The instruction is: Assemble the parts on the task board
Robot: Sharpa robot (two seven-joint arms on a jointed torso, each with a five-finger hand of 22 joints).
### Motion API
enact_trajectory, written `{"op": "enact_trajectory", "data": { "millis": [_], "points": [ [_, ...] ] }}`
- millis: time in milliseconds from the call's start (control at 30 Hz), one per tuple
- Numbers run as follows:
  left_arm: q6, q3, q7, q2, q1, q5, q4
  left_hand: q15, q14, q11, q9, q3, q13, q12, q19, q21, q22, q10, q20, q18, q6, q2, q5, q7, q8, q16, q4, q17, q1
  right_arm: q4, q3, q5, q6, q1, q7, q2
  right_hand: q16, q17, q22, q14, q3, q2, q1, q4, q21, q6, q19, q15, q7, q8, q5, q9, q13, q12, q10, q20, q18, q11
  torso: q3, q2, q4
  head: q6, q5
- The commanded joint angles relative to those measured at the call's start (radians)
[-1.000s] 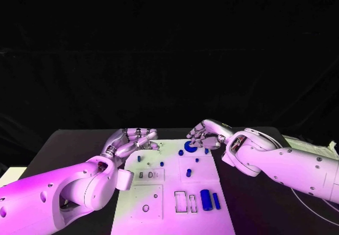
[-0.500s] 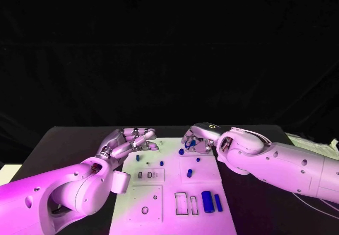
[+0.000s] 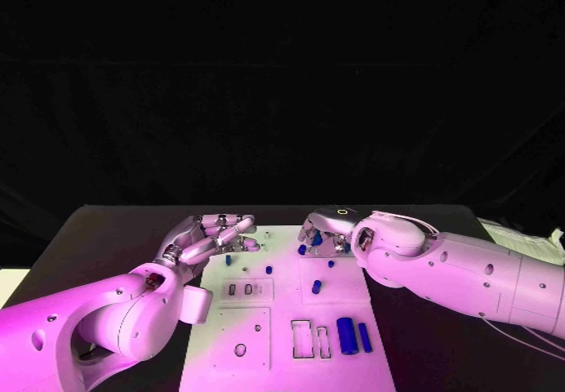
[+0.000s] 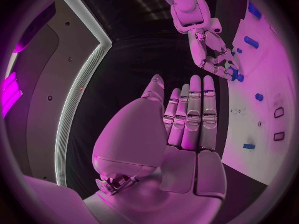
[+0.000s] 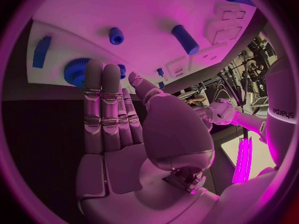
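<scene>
The right hand (image 3: pixel 320 234) hangs over the far end of the white board (image 3: pixel 282 343), fingers straight and together, holding nothing, their tips just above a blue toothed wheel (image 5: pixel 76 72). The left hand (image 3: pixel 212 237) hovers at the board's far left edge, fingers extended and empty. Small blue pegs (image 3: pixel 316 287) stand mid-board; two blue bars (image 3: pixel 346 334) lie beside rectangular slots (image 3: pixel 301 336) nearer the robot.

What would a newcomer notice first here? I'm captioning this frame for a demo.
The white task board lies mid-table, dotted with small blue parts. The right hand reaches over its far edge by a blue gear. The left hand hovers open at the board's far left corner.
</scene>
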State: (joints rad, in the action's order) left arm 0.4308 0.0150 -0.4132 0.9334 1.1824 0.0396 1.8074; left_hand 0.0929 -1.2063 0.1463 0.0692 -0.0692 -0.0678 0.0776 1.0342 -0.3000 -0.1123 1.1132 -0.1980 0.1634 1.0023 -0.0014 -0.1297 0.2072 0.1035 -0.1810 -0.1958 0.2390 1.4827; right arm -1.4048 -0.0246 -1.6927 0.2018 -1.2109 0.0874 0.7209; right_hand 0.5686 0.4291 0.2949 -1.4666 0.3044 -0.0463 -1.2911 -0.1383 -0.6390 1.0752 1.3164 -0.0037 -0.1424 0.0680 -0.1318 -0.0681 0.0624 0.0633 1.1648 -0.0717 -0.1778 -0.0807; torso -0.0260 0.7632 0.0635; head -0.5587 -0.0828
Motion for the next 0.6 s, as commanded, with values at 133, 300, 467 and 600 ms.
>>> {"op": "enact_trajectory", "data": {
  "millis": [133,300,467,600],
  "points": [
    [-0.024,-0.001,0.001,0.001,0.003,-0.005,0.006,0.001,0.007,0.005,-0.001,-0.007,0.0,-0.003,-0.007,0.005,0.001,-0.001,-0.002,0.018,0.001,0.002,0.003,0.005,-0.003,0.003,-0.001,0.001,-0.008,0.011,0.0,-0.05,-0.035,-0.001,0.026,-0.01,0.047,0.033,0.028,-0.029,0.015,-0.019,-0.004,0.026,-0.042,-0.009,-0.014,-0.006,0.002,-0.003,0.004,0.0,0.0,-0.001,-0.008,0.0,-0.003,-0.001,-0.0034,0.013,0.0068,0.001,-0.006],
    [-0.027,-0.001,0.004,0.003,0.003,-0.005,0.005,0.001,0.007,0.006,-0.001,-0.008,0.0,-0.003,-0.007,0.006,0.002,-0.002,-0.003,0.018,0.0,0.002,0.003,0.006,-0.004,0.004,-0.001,0.001,-0.008,0.018,0.0,-0.05,-0.037,-0.001,0.03,-0.014,0.079,0.053,0.047,-0.024,0.031,-0.022,-0.006,0.044,-0.071,-0.007,-0.022,-0.006,0.002,-0.003,0.008,0.0,0.0,-0.001,-0.007,-0.002,-0.003,0.0,-0.0052,0.016,0.011,0.002,-0.012],
    [-0.03,-0.001,0.007,0.004,0.003,-0.005,0.005,0.001,0.007,0.006,-0.001,-0.008,0.0,-0.003,-0.007,0.006,0.002,-0.002,-0.003,0.018,0.0,0.002,0.003,0.006,-0.004,0.004,-0.001,0.001,-0.008,0.023,0.0,-0.05,-0.04,-0.002,0.033,-0.018,0.097,0.064,0.069,-0.022,0.039,-0.025,-0.008,0.054,-0.095,-0.006,-0.023,-0.007,0.003,-0.003,0.011,0.0,0.0,-0.001,-0.006,-0.004,-0.001,0.0,-0.0063,0.021,0.0124,0.002,-0.014],
    [-0.034,-0.001,0.01,0.005,0.003,-0.005,0.006,0.001,0.007,0.006,-0.001,-0.009,0.0,-0.004,-0.008,0.006,0.002,-0.003,-0.003,0.018,-0.001,0.003,0.003,0.006,-0.005,0.004,-0.001,0.002,-0.009,0.027,0.0,-0.053,-0.041,-0.002,0.035,-0.022,0.135,0.097,0.119,-0.021,0.05,-0.029,-0.009,0.066,-0.14,-0.003,-0.019,-0.008,0.003,-0.002,0.014,-0.001,0.0,-0.001,-0.003,-0.005,0.004,0.0,-0.0063,0.022,0.0126,0.0,-0.012]
  ]
}}
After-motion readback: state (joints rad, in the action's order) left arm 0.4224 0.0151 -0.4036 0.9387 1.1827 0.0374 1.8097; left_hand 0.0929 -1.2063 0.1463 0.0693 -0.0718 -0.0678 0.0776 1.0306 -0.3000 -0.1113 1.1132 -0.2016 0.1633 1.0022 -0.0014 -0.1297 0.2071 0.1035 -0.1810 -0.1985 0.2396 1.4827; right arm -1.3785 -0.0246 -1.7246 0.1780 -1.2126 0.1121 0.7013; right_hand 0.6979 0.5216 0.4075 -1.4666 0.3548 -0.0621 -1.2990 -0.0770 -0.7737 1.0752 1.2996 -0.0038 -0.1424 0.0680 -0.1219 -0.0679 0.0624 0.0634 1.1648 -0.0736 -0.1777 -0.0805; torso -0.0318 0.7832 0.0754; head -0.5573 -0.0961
